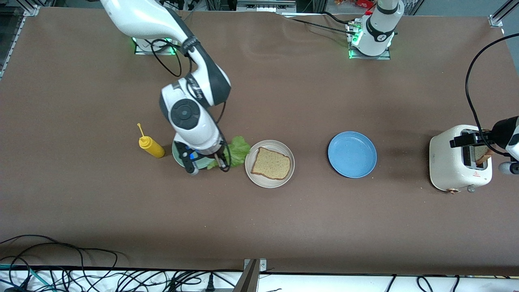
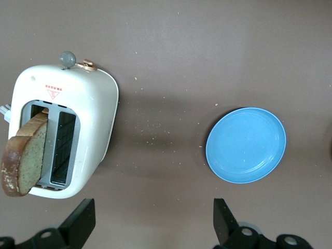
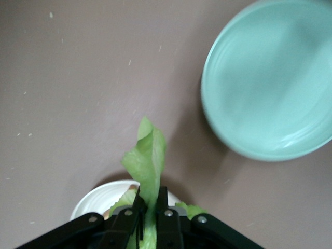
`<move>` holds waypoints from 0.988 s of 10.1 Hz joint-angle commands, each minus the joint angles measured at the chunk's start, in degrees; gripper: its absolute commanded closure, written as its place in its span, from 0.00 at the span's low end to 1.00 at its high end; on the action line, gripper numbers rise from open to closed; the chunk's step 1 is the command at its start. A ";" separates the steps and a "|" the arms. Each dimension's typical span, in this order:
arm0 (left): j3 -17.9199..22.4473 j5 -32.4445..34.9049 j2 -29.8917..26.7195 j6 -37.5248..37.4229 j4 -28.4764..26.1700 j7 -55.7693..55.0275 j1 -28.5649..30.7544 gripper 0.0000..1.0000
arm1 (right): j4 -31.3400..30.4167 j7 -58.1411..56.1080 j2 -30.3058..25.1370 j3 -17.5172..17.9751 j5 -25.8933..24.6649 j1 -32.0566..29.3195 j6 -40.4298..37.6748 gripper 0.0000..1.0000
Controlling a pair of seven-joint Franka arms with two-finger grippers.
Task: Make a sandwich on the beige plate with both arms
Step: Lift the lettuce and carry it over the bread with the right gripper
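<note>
At the centre of the front view, the beige plate (image 1: 269,164) sits on the brown table (image 1: 259,211) with 1 slice of bread (image 1: 271,163) lying flat on it. Just beside it, lower left of centre, the right gripper (image 1: 221,162) is clenched on a lettuce leaf (image 1: 237,151), which hangs from the fingertips (the right wrist view shows it pinched between them (image 3: 148,155)) between the beige plate and a mint-green plate (image 3: 270,78). A yellow squeeze bottle (image 1: 151,146) stands at that plate's side. At the right edge of the frame, the left gripper (image 2: 153,220) hangs released over the table near a white toaster (image 1: 460,164), where a 2nd slice (image 2: 23,161) leans out of 1 slot. A blue plate (image 1: 352,154) lies between toaster and beige plate.
</note>
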 commanded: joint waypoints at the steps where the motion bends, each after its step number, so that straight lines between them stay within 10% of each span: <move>1: -0.27 0.71 -0.55 -0.17 -0.38 0.82 0.27 0.00 | 7.28 11.74 7.13 0.52 0.86 2.32 5.81 0.99; 5: -0.27 0.71 -0.46 -0.17 -0.38 0.82 0.27 0.00 | 8.52 19.94 12.95 0.52 0.77 6.45 16.55 0.95; 6: -0.27 0.71 -0.55 -0.17 -0.38 0.82 0.27 0.00 | 8.52 20.22 13.30 0.52 0.86 6.55 16.83 0.76; 7: -0.27 0.71 -0.55 -0.17 -0.38 0.82 0.27 0.00 | 8.52 20.13 13.48 0.52 0.77 6.64 16.92 0.26; 8: -0.27 0.71 -0.55 -0.17 -0.38 0.82 0.27 0.00 | 8.52 19.96 13.22 0.43 0.16 6.64 16.40 0.00; 10: -0.27 0.71 -0.55 -0.17 -0.38 0.82 0.27 0.00 | 8.52 19.78 12.87 0.35 0.07 6.55 16.13 0.00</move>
